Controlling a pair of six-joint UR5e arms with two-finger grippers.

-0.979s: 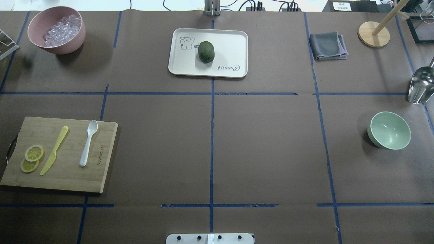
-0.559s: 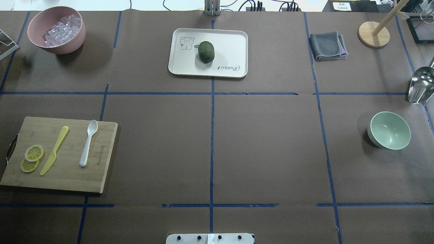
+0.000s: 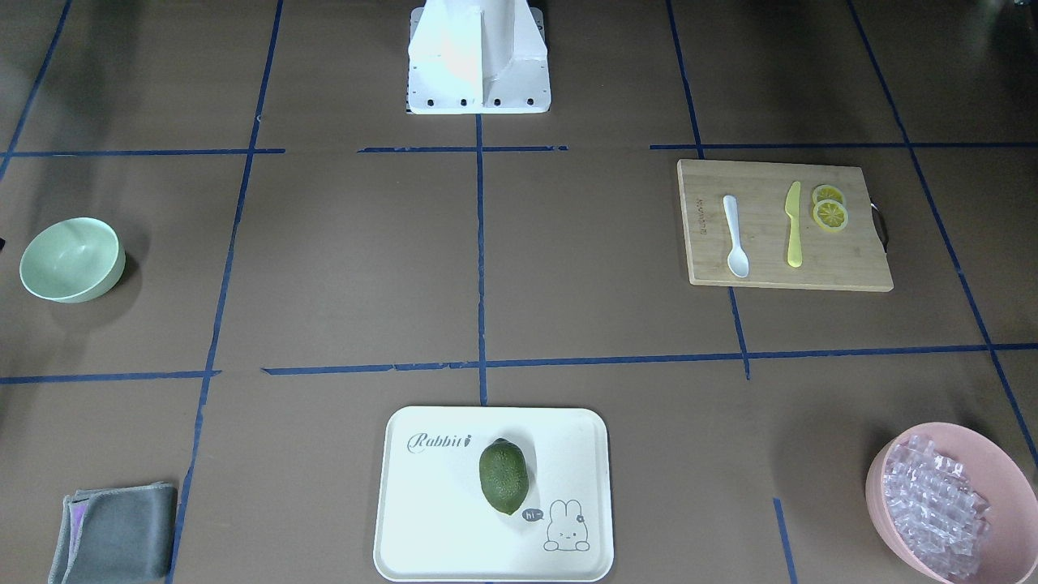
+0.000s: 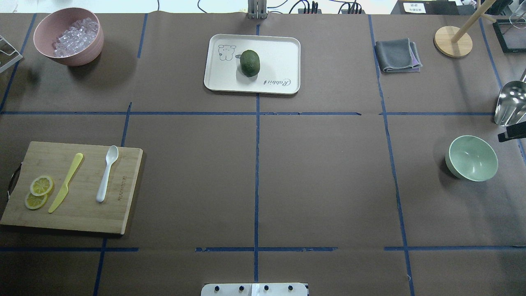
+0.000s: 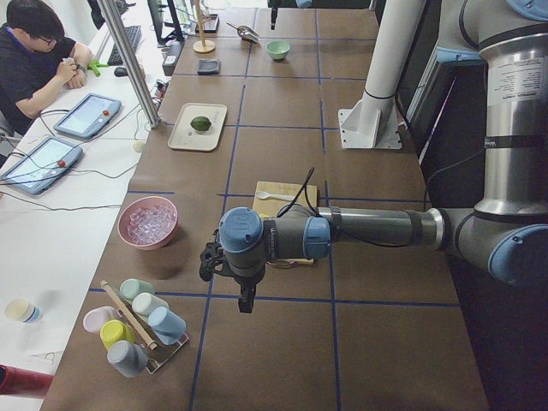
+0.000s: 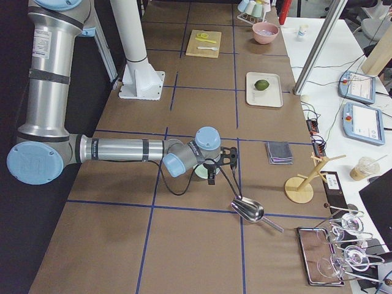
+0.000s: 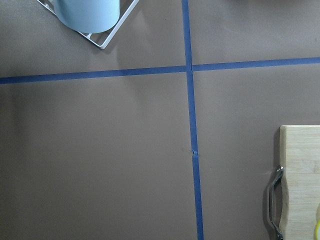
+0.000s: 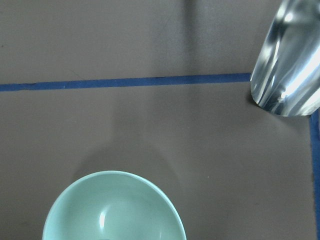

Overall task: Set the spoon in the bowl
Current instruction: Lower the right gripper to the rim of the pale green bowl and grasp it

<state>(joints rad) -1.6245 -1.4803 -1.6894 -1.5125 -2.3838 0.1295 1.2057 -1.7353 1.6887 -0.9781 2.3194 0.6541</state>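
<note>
The white spoon (image 4: 107,172) lies on the wooden cutting board (image 4: 86,216) at the left, next to a yellow knife; it also shows in the front view (image 3: 735,235). The mint-green bowl (image 4: 471,158) stands empty at the right, and its rim fills the bottom of the right wrist view (image 8: 115,207). My left gripper (image 5: 246,305) hangs over the table left of the board; I cannot tell if it is open. My right gripper (image 6: 211,176) hovers by the bowl; only a dark edge of it (image 4: 511,134) shows overhead, its state unclear.
A yellow knife (image 4: 65,183) and lemon slices (image 4: 39,191) share the board. A pink bowl of clear cubes (image 4: 68,37) is far left, a tray (image 4: 279,49) with a green fruit at centre, a grey cloth (image 4: 397,55), a metal scoop (image 4: 509,102) beside the bowl.
A dark part of my right gripper has come into the overhead view at the right edge, just beyond the bowl. The spoon and the bowl have not moved.
</note>
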